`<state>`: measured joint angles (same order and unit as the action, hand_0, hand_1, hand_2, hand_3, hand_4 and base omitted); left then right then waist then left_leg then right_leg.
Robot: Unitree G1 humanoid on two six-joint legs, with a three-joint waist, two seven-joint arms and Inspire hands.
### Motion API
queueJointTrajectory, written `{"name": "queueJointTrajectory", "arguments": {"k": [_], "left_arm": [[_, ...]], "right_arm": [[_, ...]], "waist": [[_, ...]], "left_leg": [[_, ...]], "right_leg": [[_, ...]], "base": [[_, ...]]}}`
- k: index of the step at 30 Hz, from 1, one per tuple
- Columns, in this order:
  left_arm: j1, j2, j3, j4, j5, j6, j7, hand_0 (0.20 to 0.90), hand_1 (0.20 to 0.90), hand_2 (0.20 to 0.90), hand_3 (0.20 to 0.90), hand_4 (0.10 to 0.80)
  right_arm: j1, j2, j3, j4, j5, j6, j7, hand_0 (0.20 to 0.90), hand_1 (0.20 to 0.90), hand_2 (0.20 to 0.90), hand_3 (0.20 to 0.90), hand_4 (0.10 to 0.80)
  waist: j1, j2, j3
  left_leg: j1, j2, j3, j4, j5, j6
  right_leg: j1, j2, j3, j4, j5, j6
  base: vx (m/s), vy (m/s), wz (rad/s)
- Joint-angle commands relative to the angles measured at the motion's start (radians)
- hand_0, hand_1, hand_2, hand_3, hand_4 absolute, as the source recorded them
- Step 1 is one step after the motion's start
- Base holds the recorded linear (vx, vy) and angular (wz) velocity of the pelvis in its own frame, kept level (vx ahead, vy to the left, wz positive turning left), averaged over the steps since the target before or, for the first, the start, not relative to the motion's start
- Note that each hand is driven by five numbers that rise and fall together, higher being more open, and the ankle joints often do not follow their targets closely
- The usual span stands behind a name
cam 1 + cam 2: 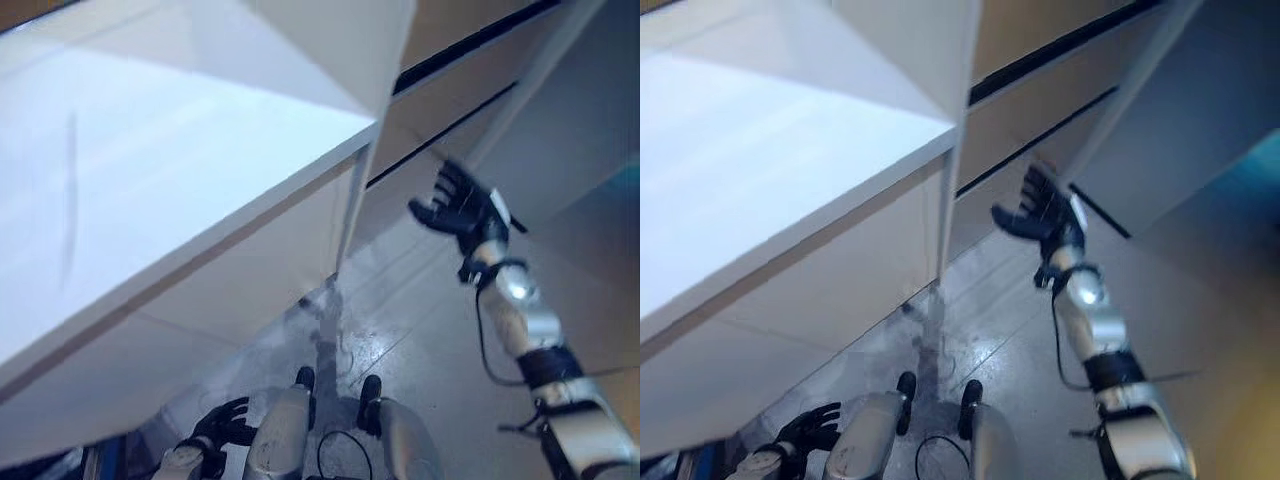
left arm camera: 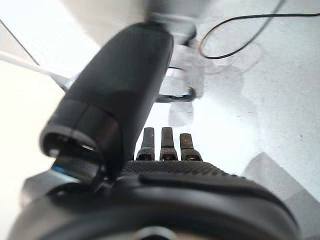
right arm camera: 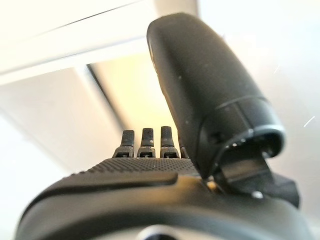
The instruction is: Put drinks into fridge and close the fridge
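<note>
I see my right hand [image 1: 462, 212] raised at the lower end of the edge of a pale grey, flat fridge door [image 1: 580, 130] that fills the upper right of the head views. The door's long edge runs slantwise from the top of the view down toward the hand. The fingers [image 3: 144, 141] are straight and spread, the thumb [image 3: 210, 95] stands out to the side, and nothing is held; in the right wrist view they point at a pale panel with a dark seam. Whether the fingertips touch the door edge I cannot tell.

On my left a large white table [image 1: 150, 190] takes up most of the view, its flat top tilting across the frame and its corner ending just above a thin white leg [image 1: 350, 215] that drops to the floor. Behind it, beige cabinet fronts [image 1: 450, 95] split by black horizontal gaps run along the back, meeting the door's edge near my right hand.

My left hand [image 1: 222, 425] hangs low beside the table's underside, close to the glossy grey floor [image 1: 420, 330]. Its fingers [image 2: 162, 145] are relaxed and loosely extended, gripping nothing, with the thumb [image 2: 115, 110] across the wrist view.

No drink shows in either hand or anywhere in the four views, so I cannot place one
</note>
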<state>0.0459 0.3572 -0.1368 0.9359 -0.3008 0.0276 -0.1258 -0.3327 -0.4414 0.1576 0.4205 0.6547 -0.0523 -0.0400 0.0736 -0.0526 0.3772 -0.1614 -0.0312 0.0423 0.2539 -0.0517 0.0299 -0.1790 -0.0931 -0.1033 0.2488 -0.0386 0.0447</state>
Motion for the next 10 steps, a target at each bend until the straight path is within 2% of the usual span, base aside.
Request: {"name": "queueJointTrajectory", "arguments": {"k": [1,5,10], "left_arm": [[0.02,-0.051,0.007,0.004,-0.087,-0.024,-0.044,0.9,0.9,0.9,0.9,0.8],[0.033,-0.065,0.032,0.029,-0.09,-0.023,-0.047,0.9,0.9,0.9,0.9,0.8],[0.027,-0.081,0.057,0.094,-0.075,-0.025,-0.053,0.9,0.9,0.9,0.9,0.8]], "right_arm": [[0.09,-0.007,-0.016,-0.027,-0.111,-0.053,0.107,0.9,0.9,0.9,0.9,0.8],[0.216,0.048,0.018,0.072,-0.186,-0.04,0.16,0.9,0.9,0.9,0.9,0.8],[0.307,0.141,0.018,0.327,-0.302,-0.034,0.185,0.9,0.9,0.9,0.9,0.8]], "waist": [[-0.045,0.031,-0.181],[-0.076,0.032,-0.227],[-0.103,0.035,-0.253]], "left_leg": [[0.096,-0.019,0.02,-0.129,-0.044,-0.001],[0.159,-0.01,0.053,-0.191,-0.029,-0.013],[0.214,-0.007,0.065,-0.229,-0.027,-0.015]], "right_leg": [[0.075,0.044,-0.009,-0.094,-0.03,0.01],[0.131,0.06,-0.006,-0.149,-0.015,0.016],[0.176,0.076,0.006,-0.18,-0.016,0.017]], "base": [[-0.028,-0.06,-0.25],[-0.048,-0.047,-0.26],[0.01,-0.036,-0.16]]}}
